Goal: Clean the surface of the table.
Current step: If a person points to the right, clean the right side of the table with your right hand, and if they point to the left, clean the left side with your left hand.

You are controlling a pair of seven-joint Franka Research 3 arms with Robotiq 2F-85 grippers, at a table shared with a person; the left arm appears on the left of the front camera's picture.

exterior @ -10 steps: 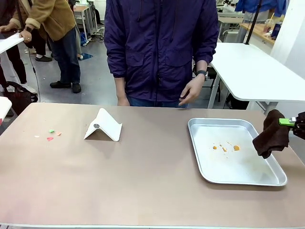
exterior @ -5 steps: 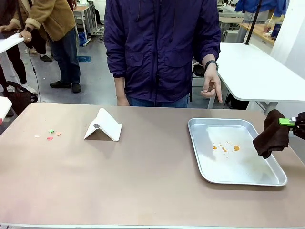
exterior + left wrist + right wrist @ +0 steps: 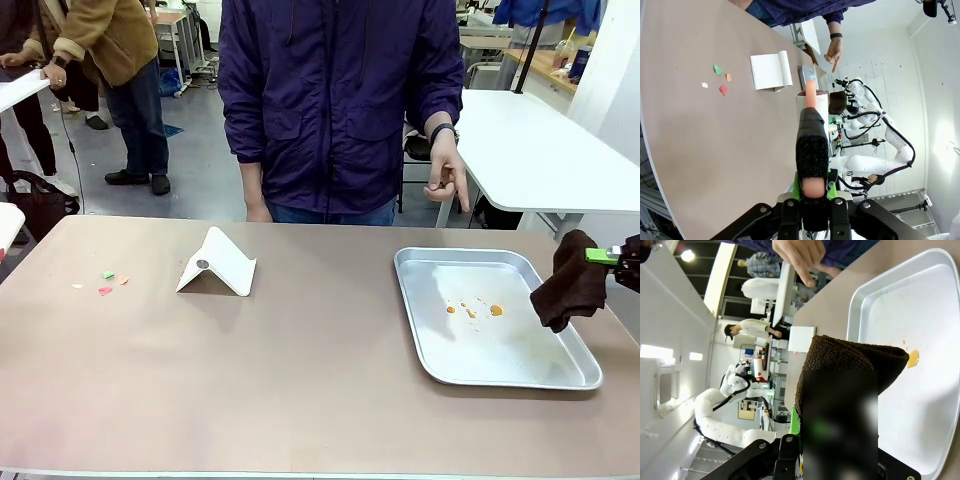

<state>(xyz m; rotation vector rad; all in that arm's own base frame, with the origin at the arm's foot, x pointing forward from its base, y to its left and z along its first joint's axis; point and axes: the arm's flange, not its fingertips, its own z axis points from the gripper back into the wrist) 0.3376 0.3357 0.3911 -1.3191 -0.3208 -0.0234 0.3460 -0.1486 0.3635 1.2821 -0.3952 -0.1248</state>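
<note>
The table [image 3: 300, 380] spans the front view, bearing paper scraps [image 3: 105, 283] at left, a folded white card [image 3: 218, 262], and a tray [image 3: 500, 350] with orange spots at right. The right gripper [image 3: 610, 256] is clamped on a brown cloth [image 3: 570, 285] by the tray's right rim. The left gripper [image 3: 812, 192] is closed on a black-padded tool [image 3: 811, 145] above the table

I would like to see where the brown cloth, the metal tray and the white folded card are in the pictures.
brown cloth [image 3: 570, 285], front view, middle of the hanging fold.
metal tray [image 3: 500, 352], front view, bare part of its floor.
white folded card [image 3: 230, 260], front view, its sloping face.
</note>
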